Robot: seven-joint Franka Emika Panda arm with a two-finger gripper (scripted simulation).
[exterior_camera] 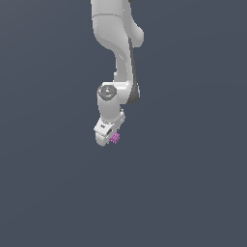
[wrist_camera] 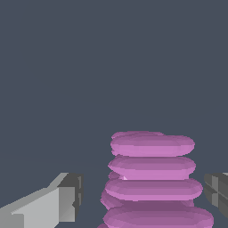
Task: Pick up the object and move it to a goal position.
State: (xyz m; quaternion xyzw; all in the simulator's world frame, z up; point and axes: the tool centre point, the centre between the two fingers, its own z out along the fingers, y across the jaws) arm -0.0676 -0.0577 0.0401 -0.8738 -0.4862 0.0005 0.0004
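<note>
You are dealing with a tiny magenta-pink ribbed, blocky object [exterior_camera: 115, 138], far smaller than the white robot hand [exterior_camera: 107, 140], so expect it to be very light and, by its crisp stacked ridges, probably stiff rather than soft. It sits right at the hand's tip, on the exterior view's right side of it; whether it rests on the plain dark grey surface [exterior_camera: 193, 193] or is lifted clear, you cannot tell. In the wrist view the object [wrist_camera: 151, 178] lies between the two fingers [wrist_camera: 67, 196], which stand apart with a gap on either side, so the hand is spread around it and not yet pinching. Take hold across the ribbed flanks, mid-stack, since the rounded ridges may slip. Its long axis appears to run along the stack, pointing away from the wrist.
</note>
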